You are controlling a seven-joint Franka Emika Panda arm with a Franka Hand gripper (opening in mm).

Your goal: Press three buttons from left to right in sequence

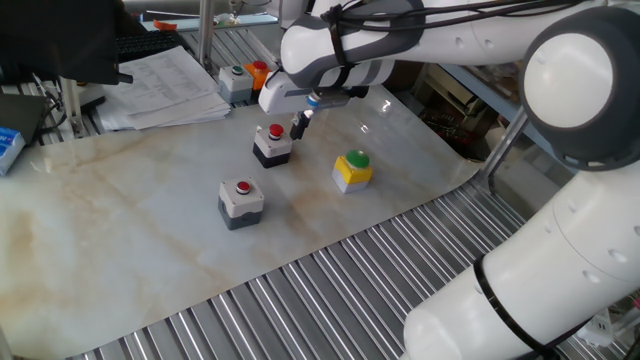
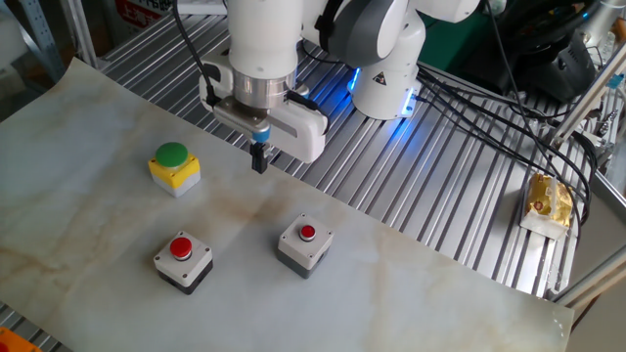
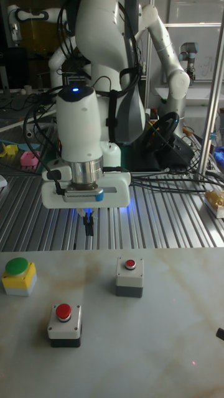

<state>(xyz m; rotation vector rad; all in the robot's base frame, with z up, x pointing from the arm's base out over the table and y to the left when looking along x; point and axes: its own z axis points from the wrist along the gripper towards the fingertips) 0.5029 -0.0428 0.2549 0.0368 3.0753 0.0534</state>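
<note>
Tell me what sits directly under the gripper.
The gripper hangs over bare marble tabletop, with no button box beneath it. The yellow box and both grey red-button boxes stand off to the sides. Nothing hides that spot.

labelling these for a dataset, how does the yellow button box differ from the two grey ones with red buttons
The yellow box carries a large green dome covering most of its top; each grey box has a small red button centred on a wider top. The yellow box has a white base, while the grey boxes sit on dark bases. All three stand upright on the marble sheet, untouched.
</note>
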